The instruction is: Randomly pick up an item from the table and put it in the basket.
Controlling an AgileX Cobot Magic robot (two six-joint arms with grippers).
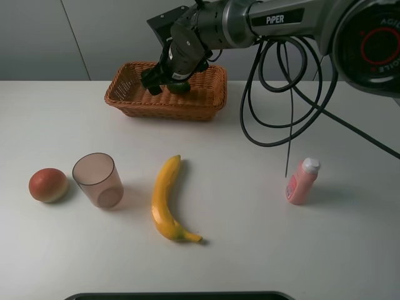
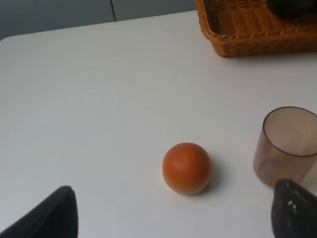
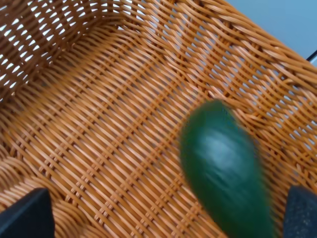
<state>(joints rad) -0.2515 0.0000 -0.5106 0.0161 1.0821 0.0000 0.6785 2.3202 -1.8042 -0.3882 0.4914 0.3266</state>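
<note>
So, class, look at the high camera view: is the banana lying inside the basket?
No, the banana lies on the bare table, in front of the basket and apart from it.

Right arm (image 1: 250,22): glossy grey metal tube with a black band lettered "PiPER" in white. Fat dark joint (image 1: 369,44) at far right has a red ring and red lettering cut by the edge. Black cables (image 1: 244,109) loop under the arm, one thin strand trailing lower, and a black boxy housing (image 1: 165,25) sits at the wrist. Right gripper (image 1: 165,81) black; left gripper (image 2: 168,213) shows matte black fingertips (image 2: 294,210), one flecked pale.
</note>
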